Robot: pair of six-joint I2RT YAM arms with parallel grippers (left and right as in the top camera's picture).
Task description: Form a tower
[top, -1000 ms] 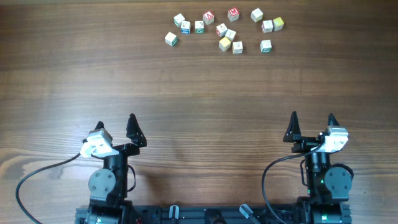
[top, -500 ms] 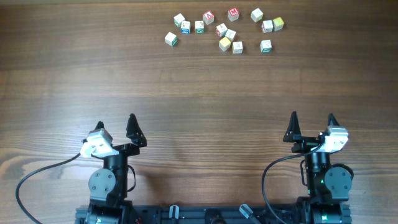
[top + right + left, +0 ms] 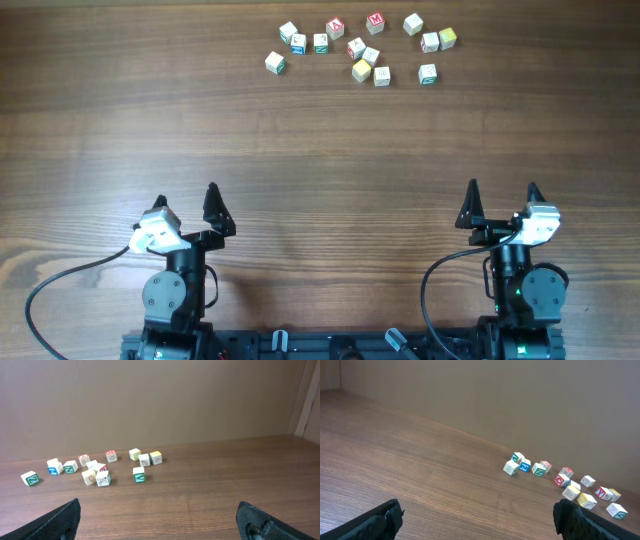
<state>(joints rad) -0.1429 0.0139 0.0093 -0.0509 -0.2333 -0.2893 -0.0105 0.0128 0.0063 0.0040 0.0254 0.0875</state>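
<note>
**Blocks lie loose, no tower built**

Overhead: blocks [image 3: 356, 47] lie scattered near the counter's [image 3: 320, 150] far edge. The left end effector [image 3: 186, 192] and right end effector [image 3: 502, 185] are spread wide and empty, well apart from them.
Left wrist: blocks [image 3: 561, 480] ahead, to the right.
Right wrist: blocks [image 3: 103, 478] ahead, to the left

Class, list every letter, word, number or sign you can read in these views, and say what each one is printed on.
"M", in red, as far as it can be made out: on the red-faced cube at the far side of the group.
Other letter cubes: red, green and blue marks, too small to read.
No other words, brands or numbers show.
</note>
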